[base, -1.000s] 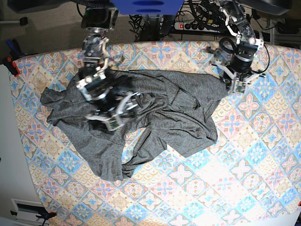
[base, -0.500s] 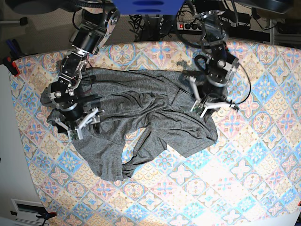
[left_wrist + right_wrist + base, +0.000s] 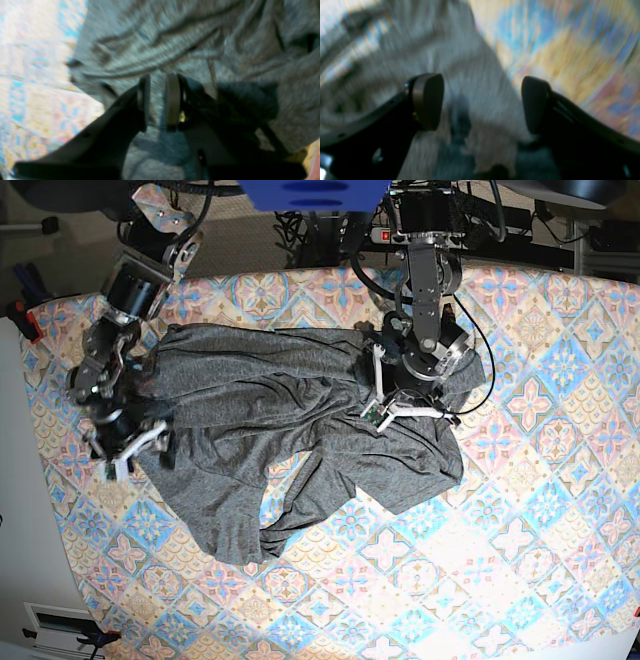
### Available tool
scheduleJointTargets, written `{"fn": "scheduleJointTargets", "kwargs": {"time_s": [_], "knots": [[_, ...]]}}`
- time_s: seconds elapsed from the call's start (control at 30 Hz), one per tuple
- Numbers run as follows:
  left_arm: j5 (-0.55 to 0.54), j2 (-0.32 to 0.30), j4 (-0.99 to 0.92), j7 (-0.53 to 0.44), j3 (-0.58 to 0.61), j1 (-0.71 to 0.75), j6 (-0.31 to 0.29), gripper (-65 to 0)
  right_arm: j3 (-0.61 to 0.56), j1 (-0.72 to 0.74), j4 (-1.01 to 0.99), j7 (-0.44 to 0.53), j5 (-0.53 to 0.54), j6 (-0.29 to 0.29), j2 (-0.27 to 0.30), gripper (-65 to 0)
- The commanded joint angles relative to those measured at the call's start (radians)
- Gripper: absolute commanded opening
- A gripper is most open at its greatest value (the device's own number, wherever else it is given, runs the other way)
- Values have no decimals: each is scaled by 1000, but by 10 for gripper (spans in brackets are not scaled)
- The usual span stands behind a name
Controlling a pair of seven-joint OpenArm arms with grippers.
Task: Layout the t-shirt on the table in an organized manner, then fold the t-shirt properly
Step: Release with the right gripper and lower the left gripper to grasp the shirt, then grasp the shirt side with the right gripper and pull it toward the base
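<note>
The dark grey t-shirt [image 3: 300, 410] lies crumpled and creased across the far left half of the patterned table [image 3: 520, 510]. My left gripper [image 3: 392, 408] hovers over the shirt's right part. In the left wrist view its fingers [image 3: 157, 100] stand a narrow gap apart above wrinkled shirt fabric [image 3: 175, 37], with nothing pinched between them and table cloth [image 3: 30, 75] to the left. My right gripper [image 3: 135, 452] is at the shirt's left edge. The blurred right wrist view shows it [image 3: 482, 100] wide open over the shirt's border [image 3: 470, 62], beside bare table [image 3: 557, 50].
A power strip [image 3: 385, 235] and cables lie on the floor behind the table's far edge. A red clamp [image 3: 27, 322] sits on the table's left corner. A white surface [image 3: 25, 510] runs along the left side.
Both arms have swung leftward in the base view. The right gripper went from the shirt's middle to its left edge. The left gripper came from the shirt's right end onto the shirt.
</note>
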Motion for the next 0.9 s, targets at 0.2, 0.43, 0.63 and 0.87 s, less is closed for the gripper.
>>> {"fn": "scheduleJointTargets", "kwargs": {"time_s": [0.2, 0.43, 0.63, 0.87], "knots": [[46, -54, 2, -16, 3, 79, 7, -542, -4, 71, -130, 120, 32, 3, 86, -180], [41, -140, -10, -16, 1, 180, 7, -542, -4, 189, -279, 172, 29, 3, 102, -180], [41, -143, -9, -22, -42, 231, 7, -542, -7, 197, -396, 227, 28, 3, 104, -180], [41, -143, -4, -23, -65, 236, 7, -542, -8, 197, -603, 340, 28, 1, 142, -180]]}}
